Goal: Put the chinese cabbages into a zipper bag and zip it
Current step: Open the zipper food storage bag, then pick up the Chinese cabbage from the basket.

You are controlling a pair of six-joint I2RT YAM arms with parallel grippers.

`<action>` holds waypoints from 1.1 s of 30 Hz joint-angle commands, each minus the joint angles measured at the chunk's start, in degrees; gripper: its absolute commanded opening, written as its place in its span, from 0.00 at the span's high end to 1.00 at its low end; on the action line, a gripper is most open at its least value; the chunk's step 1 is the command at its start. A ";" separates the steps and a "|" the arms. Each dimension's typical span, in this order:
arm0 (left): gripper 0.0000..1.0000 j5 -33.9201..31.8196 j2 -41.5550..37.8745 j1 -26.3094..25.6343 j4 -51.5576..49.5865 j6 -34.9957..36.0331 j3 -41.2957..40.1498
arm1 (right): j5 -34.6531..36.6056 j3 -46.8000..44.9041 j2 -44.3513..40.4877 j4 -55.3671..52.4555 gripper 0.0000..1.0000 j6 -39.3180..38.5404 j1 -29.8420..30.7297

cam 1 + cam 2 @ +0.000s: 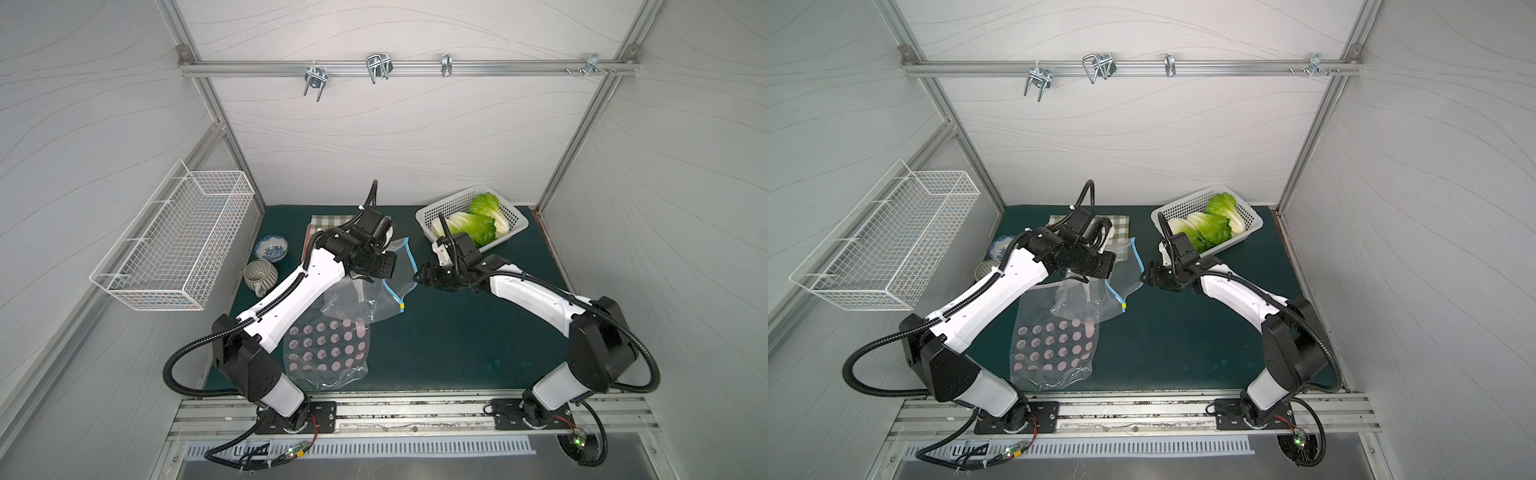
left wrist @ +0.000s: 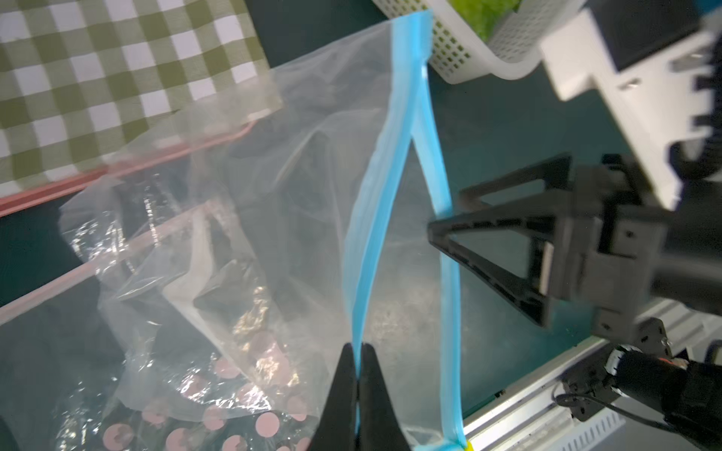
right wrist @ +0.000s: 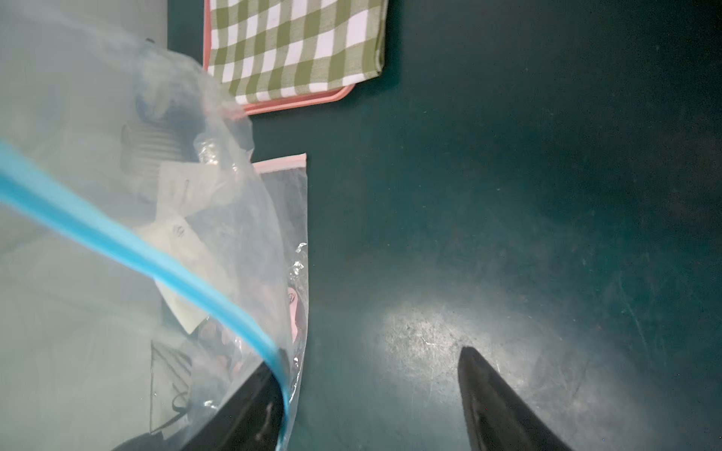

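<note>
The cabbages [image 1: 478, 224], white-ribbed with crinkled green leaves, are kept in a white perforated basket [image 1: 451, 200] at the table's far right. Nearby, the clear zipper bag [image 1: 402, 272] is held by its blue strip. One lip is pinched in the pressed-together left claw [image 2: 357, 375], while the right claw [image 3: 367, 359] is spread, one finger against the other lip. A pink-dotted bag [image 1: 324, 349] is overlapped by it, near a checked cloth [image 1: 326, 221].

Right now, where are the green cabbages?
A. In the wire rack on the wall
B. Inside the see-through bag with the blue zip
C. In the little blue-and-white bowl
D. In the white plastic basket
D: the cabbages all lie in the white basket at the back of the table, and the zipper bag has no cabbage in it yet.
</note>
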 commanded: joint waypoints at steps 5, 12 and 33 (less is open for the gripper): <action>1.00 3.09 6.20 -0.02 1.59 -0.33 3.24 | -4.25 2.22 -12.89 -5.72 0.15 -8.91 -6.39; 1.00 5.49 6.05 -0.28 -0.86 1.26 4.27 | 5.98 11.87 0.96 -8.46 0.01 -16.34 -19.34; 1.00 7.95 1.62 -0.24 0.29 1.46 0.58 | 10.56 36.07 37.08 -14.40 0.16 -22.53 -19.81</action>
